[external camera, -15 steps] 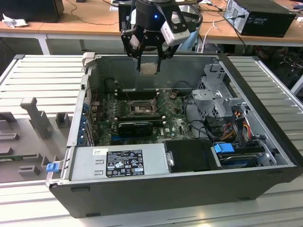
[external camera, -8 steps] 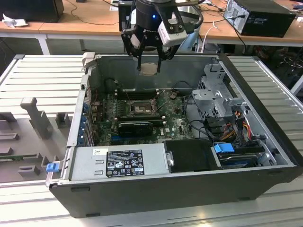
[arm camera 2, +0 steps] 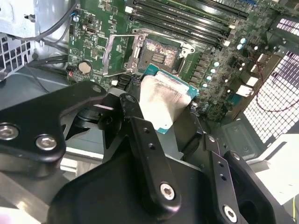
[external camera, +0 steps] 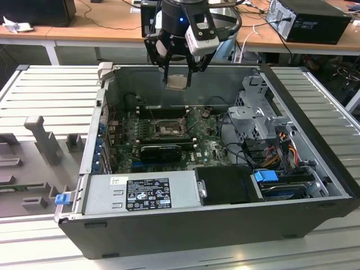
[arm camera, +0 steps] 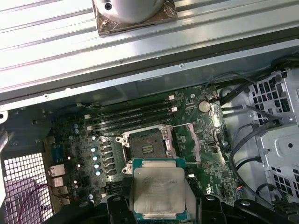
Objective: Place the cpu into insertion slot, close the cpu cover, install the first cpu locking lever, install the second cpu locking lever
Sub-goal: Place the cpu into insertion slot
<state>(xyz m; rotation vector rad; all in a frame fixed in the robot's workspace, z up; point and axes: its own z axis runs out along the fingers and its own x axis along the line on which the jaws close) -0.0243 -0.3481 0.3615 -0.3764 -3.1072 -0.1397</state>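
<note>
Tool (external camera: 179, 72) hangs over the open PC case (external camera: 169, 236), fingers closed on the cpu (external camera: 178, 82) w/ one at each side edge. The cpu is held flat, silver face up, in the air well above the board (external camera: 208, 147), roughly over the socket (external camera: 167, 129). In the first wrist view the cpu (arm camera: 159, 191) shows just short of the socket (arm camera: 145, 148). The socket is bare, dark centre showing. In the second wrist view the cover (arm camera 2: 107, 55) is swung open, standing beside the socket (arm camera 2: 159, 56). Case rests on a ribbed metal tabletop (external camera: 50, 90).
</note>
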